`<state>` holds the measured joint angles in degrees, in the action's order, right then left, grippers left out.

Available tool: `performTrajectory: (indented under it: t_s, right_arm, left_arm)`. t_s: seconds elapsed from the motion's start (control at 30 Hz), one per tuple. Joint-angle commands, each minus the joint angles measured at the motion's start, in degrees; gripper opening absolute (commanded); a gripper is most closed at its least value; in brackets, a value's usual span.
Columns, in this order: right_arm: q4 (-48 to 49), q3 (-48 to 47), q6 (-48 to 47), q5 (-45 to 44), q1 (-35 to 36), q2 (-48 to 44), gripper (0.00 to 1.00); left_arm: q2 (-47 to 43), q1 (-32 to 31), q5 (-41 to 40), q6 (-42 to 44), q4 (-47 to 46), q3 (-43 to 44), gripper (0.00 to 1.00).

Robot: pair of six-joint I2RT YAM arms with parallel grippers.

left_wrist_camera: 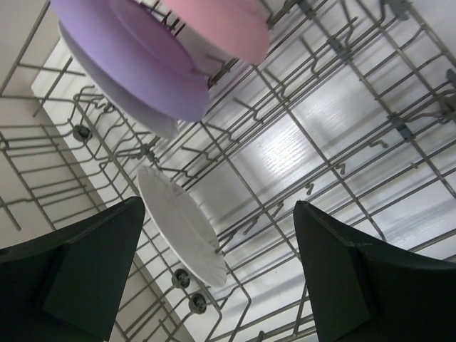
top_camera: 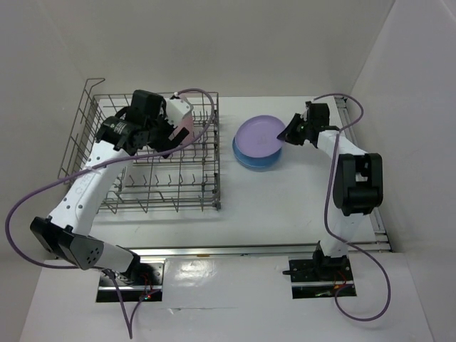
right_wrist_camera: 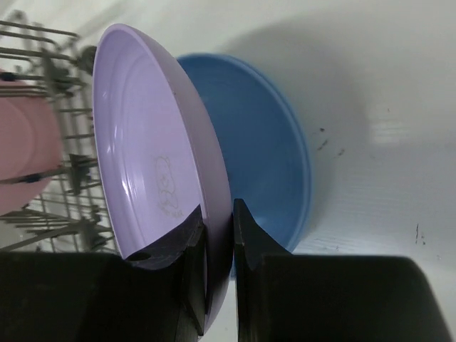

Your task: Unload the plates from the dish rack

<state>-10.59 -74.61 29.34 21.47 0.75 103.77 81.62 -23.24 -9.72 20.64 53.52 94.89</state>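
The grey wire dish rack (top_camera: 107, 187) stands at the left. My left gripper (top_camera: 171, 135) is open above its far part, beside a pink plate (top_camera: 184, 121). In the left wrist view a lavender plate (left_wrist_camera: 135, 60), a pink plate (left_wrist_camera: 228, 25) and a white plate (left_wrist_camera: 182, 224) stand upright in the rack (left_wrist_camera: 342, 135); my left gripper (left_wrist_camera: 221, 278) is above them, its jaws wide apart. My right gripper (right_wrist_camera: 219, 235) is shut on the rim of a lavender plate (right_wrist_camera: 142, 142), held over a blue plate (right_wrist_camera: 267, 153) on the table; both also show in the top view (top_camera: 258, 135), (top_camera: 251, 161).
White walls close in at the back and right. A metal rail (top_camera: 285, 249) runs along the table's near edge. Purple cables (top_camera: 43, 192) loop from both arms.
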Motion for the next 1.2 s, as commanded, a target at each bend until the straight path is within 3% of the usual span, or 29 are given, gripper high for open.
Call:
performTrajectory:
  t_s: [0.0, 0.27, 0.3, 0.33, 0.37, 0.43, 0.57, 0.73, 0.97, 1.03, 1.1, 1.17]
  right_arm:
    - [6.3, 0.3, 1.2, 1.9, 0.2, 3.3, 0.00]
    - [8.6, -0.8, -0.7, 5.7, 0.2, 8.3, 0.01]
    - [8.0, -0.3, -1.3, 6.3, 0.2, 8.3, 0.10]
    - [6.6, -0.3, -1.9, 6.3, 0.2, 8.3, 0.28]
    - [5.2, -1.1, -3.6, 7.0, 0.2, 8.3, 0.58]
    - [0.3, -2.3, -6.0, 5.8, 0.8, 8.3, 0.69]
    - [-7.2, -5.4, -9.6, -2.5, 2.9, 4.9, 0.81]
    - [-21.5, -12.1, -12.8, -17.7, 4.1, 4.3, 0.82]
    - [-24.7, -13.2, -16.2, -31.0, 7.8, 1.4, 0.81]
    - [-21.4, -11.6, -17.6, -30.4, 9.7, 0.2, 0.77]
    - [-12.0, -8.6, -20.5, -23.6, 14.1, -0.7, 0.69]
    - [-9.3, -7.9, -20.5, -19.6, 15.3, 0.5, 0.63]
  left_arm:
    - [-2.3, 2.0, 1.7, -1.9, 0.3, -0.9, 1.00]
    - [-1.7, 8.8, 5.6, -3.6, -0.4, -1.4, 1.00]
    - [-1.6, 9.5, 6.1, -3.6, 0.1, -1.4, 1.00]
    - [-1.6, 10.1, 6.7, -3.6, 0.1, -1.4, 1.00]
    - [-1.6, 11.3, 7.4, -3.6, 0.1, -0.9, 1.00]
    - [-1.6, 11.9, 7.4, -3.1, 0.1, -0.8, 1.00]
    - [-1.0, 13.1, 7.4, -2.5, 0.6, 0.4, 1.00]
    - [0.5, 14.9, 6.2, -3.1, 1.3, 2.1, 1.00]
    - [3.7, 17.2, 1.1, -5.5, 2.9, 1.5, 1.00]
    - [3.7, 17.7, -0.1, -6.1, 2.9, 0.8, 1.00]
    - [4.2, 17.7, -2.0, -6.8, 2.9, 0.1, 1.00]
    - [4.2, 19.0, -2.6, -7.5, 3.4, -0.4, 1.00]
